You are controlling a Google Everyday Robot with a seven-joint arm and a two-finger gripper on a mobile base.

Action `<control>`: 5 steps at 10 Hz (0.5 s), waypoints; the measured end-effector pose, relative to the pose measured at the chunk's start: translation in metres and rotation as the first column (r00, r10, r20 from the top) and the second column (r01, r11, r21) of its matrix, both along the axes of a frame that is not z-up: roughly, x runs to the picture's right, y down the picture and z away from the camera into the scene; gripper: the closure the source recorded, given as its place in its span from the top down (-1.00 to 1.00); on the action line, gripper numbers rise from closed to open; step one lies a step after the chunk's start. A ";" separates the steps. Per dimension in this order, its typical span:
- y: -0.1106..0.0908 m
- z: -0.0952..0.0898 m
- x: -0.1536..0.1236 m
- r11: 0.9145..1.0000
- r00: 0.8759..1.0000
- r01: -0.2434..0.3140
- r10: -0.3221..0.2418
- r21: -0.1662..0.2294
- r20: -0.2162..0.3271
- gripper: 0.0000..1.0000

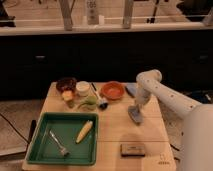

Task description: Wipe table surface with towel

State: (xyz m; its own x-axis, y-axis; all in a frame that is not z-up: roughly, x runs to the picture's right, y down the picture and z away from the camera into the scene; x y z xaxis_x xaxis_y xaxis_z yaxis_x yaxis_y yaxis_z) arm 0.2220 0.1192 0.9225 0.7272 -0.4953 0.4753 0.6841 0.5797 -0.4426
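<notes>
Since the towel (pixel 136 115) keeps its shape, we'd move it along over the table surface (pixel 117 127) w/ gripper (pixel 134 111), fingers clamped on it.

One raised camera looks down across the table surface (pixel 115 125), gripper (pixel 135 116) at right.
</notes>
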 end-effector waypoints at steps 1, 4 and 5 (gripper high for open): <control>-0.004 0.004 -0.011 1.000 1.000 0.013 -0.013 0.001 0.015 -1.00; -0.004 0.003 -0.052 0.998 0.992 0.067 -0.068 0.007 0.106 -1.00; -0.003 0.000 -0.064 0.996 0.987 0.087 -0.088 0.013 0.136 -1.00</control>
State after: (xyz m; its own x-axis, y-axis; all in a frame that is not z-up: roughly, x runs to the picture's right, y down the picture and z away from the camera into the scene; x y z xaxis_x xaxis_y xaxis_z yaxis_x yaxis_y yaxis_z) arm 0.1578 0.1165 0.9229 0.6095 -0.5576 0.5636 0.7860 0.5179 -0.3377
